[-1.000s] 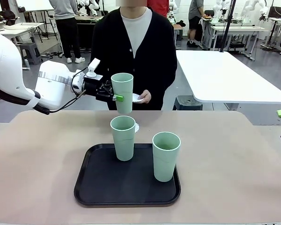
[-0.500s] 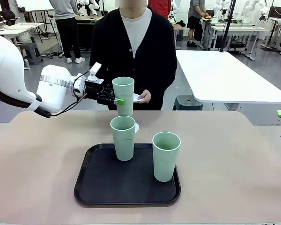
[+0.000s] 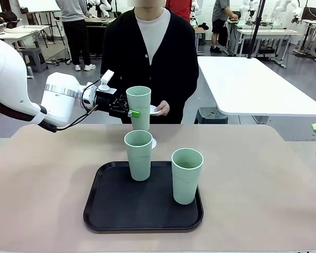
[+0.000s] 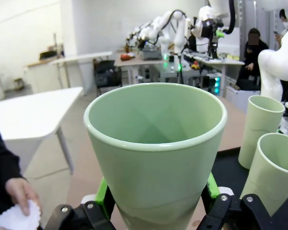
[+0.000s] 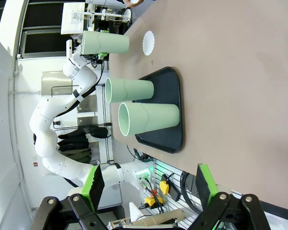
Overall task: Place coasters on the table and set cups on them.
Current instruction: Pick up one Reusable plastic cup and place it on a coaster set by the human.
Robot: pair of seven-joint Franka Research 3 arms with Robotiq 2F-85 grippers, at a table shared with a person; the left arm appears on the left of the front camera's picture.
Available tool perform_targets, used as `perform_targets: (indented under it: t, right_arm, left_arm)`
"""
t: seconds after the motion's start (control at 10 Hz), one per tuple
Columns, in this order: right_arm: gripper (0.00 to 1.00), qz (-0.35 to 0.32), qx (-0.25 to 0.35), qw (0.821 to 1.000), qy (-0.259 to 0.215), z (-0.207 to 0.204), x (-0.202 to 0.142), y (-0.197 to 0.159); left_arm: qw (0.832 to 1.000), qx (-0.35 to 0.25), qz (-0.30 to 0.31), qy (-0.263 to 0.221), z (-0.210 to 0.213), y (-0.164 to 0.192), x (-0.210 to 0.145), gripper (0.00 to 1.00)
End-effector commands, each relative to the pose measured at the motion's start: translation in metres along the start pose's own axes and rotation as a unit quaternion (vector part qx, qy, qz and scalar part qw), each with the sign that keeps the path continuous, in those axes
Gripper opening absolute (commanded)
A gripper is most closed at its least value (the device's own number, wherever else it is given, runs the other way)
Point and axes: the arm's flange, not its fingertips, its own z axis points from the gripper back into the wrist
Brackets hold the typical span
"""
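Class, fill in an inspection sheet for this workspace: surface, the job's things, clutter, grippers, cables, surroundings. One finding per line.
Surface: the beige table carries a black tray and one coaster.
Job's things: the coaster lies on the table beyond the tray. Two cups stand upright on the tray. A third cup is held in the air, roughly above the coaster. The person's hand holds at least one more coaster.
Clutter: nothing seen.
Grippers: left gripper, jaws shut on the third cup; right gripper, jaws open, empty.
Cables: a black cable loops along the left wrist.
Surroundings: a white table behind; people farther off.
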Motion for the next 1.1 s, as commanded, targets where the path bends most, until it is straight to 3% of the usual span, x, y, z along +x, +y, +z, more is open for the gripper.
perform_targets:
  t: [0.0,0.7,1.0]
  right_arm:
    - [1.00,0.003,0.006,1.000,0.002,-0.001,0.001,0.000]
    - [1.00,0.003,0.006,1.000,0.002,-0.001,0.001,0.000]
    - [1.00,0.003,0.006,1.000,0.002,-0.001,0.001,0.000]
  left_arm:
    - [1.000,-0.002,-0.006,0.001,0.001,0.001,0.003,0.87]
    - [1.000,0.017,-0.006,0.024,-0.023,0.039,-0.033,0.87]
    - [0.999,0.018,-0.003,0.041,-0.033,0.034,-0.054,0.87]
